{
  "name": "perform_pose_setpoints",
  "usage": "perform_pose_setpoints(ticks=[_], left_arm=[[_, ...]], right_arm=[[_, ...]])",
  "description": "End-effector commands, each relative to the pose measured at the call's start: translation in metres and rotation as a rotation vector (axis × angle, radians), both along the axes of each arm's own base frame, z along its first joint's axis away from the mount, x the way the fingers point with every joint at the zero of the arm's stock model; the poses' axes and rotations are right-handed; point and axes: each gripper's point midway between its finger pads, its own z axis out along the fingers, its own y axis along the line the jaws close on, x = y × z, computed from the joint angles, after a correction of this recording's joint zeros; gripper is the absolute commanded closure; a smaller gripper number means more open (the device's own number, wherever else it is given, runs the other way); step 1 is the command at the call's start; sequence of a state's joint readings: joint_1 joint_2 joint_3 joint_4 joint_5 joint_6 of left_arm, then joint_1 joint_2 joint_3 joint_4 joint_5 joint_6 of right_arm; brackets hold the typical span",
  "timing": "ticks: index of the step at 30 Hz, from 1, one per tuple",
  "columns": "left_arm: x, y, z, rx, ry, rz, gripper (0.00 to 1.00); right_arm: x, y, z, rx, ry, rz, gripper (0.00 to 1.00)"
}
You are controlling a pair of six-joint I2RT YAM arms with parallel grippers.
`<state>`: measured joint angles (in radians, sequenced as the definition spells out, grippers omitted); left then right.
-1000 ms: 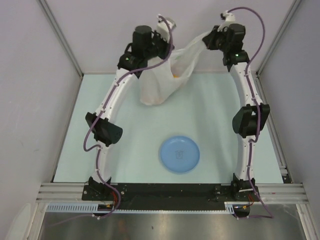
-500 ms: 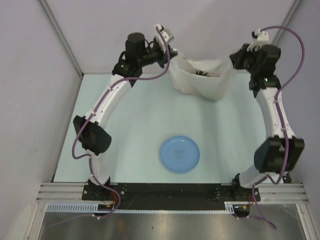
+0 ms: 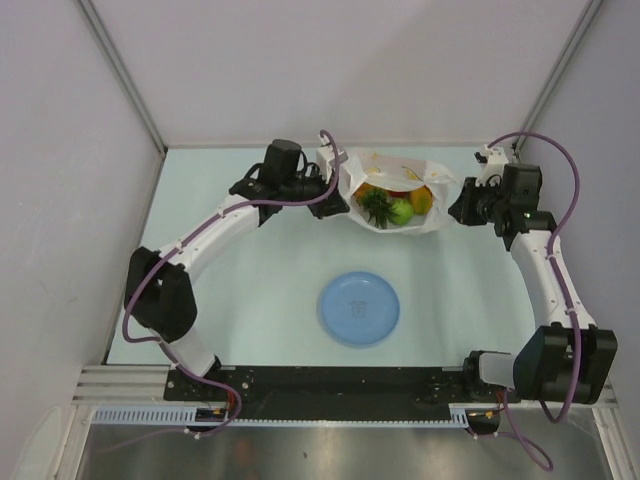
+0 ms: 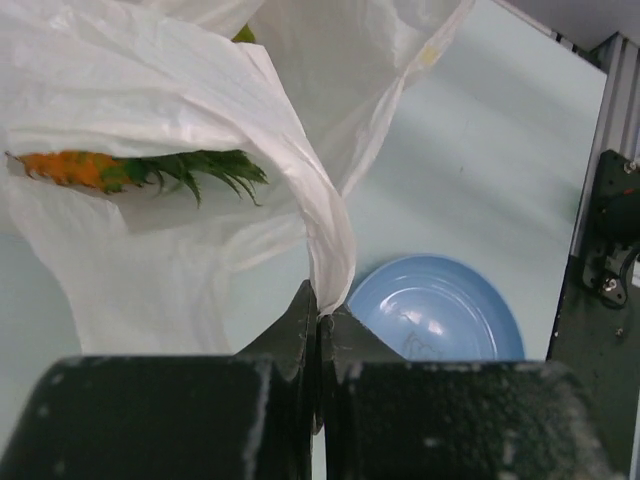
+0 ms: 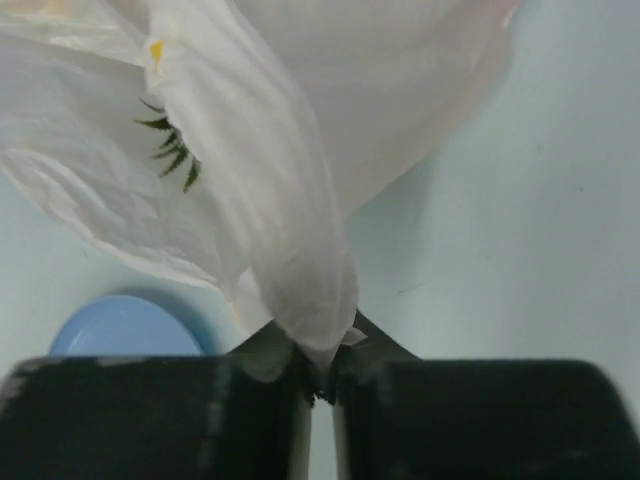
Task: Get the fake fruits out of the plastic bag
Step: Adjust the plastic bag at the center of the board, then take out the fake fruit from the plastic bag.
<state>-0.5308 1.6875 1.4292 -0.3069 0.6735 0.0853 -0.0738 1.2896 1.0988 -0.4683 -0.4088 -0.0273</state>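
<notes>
The plastic bag (image 3: 362, 172) lies on the table between the two arms with its mouth held open. Inside it I see the fake fruits: a pineapple with a green crown (image 3: 378, 207), a green apple (image 3: 401, 211), an orange mango (image 3: 422, 200) and a bit of red behind them. My left gripper (image 3: 337, 197) is shut on the bag's left edge; in the left wrist view the white film (image 4: 150, 90) runs into the closed jaws (image 4: 320, 316), with the pineapple (image 4: 75, 167) lying in the bag. My right gripper (image 3: 454, 212) pinches a fold of the bag (image 5: 300, 150) at its fingertips (image 5: 320, 368).
A round blue plate (image 3: 358, 308) sits on the pale table in front of the bag, between the arms; it also shows as the plate (image 4: 440, 310) and the plate (image 5: 120, 328) in the wrist views. Grey walls close in the back and both sides.
Both arms came down and toward me, bringing the bag from hanging high at the back wall onto the table. Its mouth spread open and the fruits came into view.
</notes>
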Motion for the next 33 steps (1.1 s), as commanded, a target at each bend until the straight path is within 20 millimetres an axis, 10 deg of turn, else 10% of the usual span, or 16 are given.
perform_pose_setpoints(ticks=[1,7,14,22,33], left_arm=[[0.004,-0.001,0.066,-0.104,-0.082,0.044,1.0],[0.003,-0.009,0.08,-0.166,-0.034,0.051,1.0],[0.004,-0.012,0.067,-0.176,0.039,0.073,1.0],[0.01,-0.008,0.062,-0.192,0.102,0.171,1.0],[0.009,0.004,0.055,-0.184,0.094,0.246,1.0]], right_arm=[[-0.007,0.006,0.047,-0.025,-0.131,0.037,0.75],[-0.022,0.021,0.141,-0.06,-0.357,0.075,0.34],[-0.015,0.086,0.179,-0.067,-0.534,0.202,0.32],[0.003,0.154,0.119,-0.061,-0.43,0.39,0.48],[0.043,0.156,-0.005,-0.204,-0.175,0.391,0.5]])
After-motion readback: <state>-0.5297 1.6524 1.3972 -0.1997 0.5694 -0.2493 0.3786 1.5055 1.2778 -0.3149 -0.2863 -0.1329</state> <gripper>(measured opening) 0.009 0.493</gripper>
